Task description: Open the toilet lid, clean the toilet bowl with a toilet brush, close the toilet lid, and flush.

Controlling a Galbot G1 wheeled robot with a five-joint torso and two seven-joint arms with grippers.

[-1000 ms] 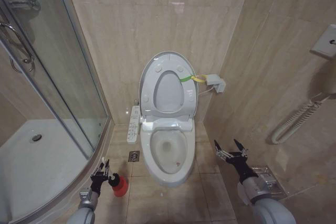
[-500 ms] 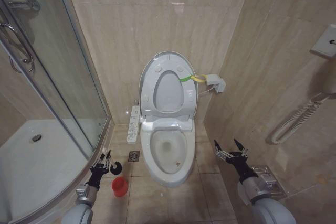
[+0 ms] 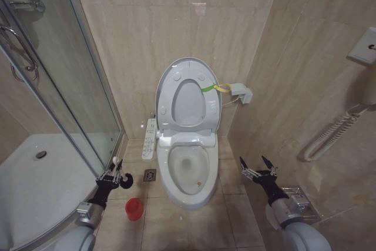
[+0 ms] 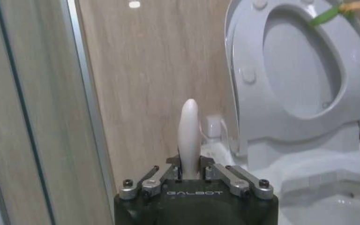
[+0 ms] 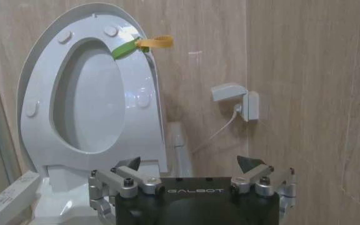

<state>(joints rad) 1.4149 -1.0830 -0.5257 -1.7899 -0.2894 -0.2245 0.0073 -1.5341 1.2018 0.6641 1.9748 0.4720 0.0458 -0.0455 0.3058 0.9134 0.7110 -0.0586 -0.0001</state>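
Near left, our left gripper (image 3: 111, 174) is clamped on the toilet brush (image 4: 188, 133), lifted clear of its red holder cup (image 3: 134, 208) on the floor. Near right, our right gripper (image 3: 257, 169) hangs spread wide, empty. Beyond, the toilet bowl (image 3: 166, 180) lies uncovered, the toilet lid (image 3: 167, 83) upright against the far wall.
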